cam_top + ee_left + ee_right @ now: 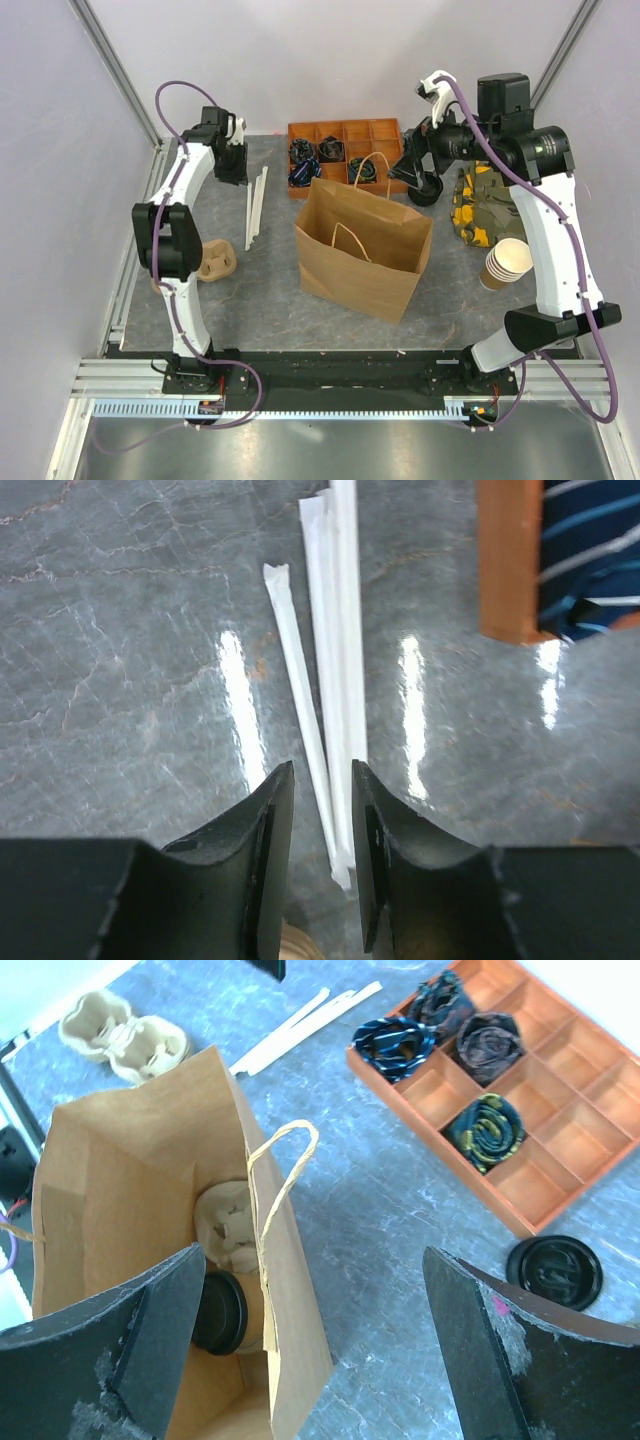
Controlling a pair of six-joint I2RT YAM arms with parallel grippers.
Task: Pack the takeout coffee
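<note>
The takeout coffee [220, 1312] lies inside the brown paper bag [130, 1180], its black lid facing up, next to a pulp cup carrier [228, 1225]. In the top view the bag [360, 250] stands mid-table and hides the cup. My right gripper [315, 1270] hangs wide open over the bag's right wall, holding nothing, at the back right [418, 170]. My left gripper [322, 780] is low over the table at the back left [232, 160]. Its jaws stand narrow with a gap, and the near ends of the white wrapped straws [335, 680] lie between them.
An orange compartment tray [345, 133] with rolled ties sits at the back. A loose black lid lies beside it. A stack of tan cups [505, 265] and a camouflage bundle [480, 205] are at the right. A second pulp carrier [215, 262] lies at the left.
</note>
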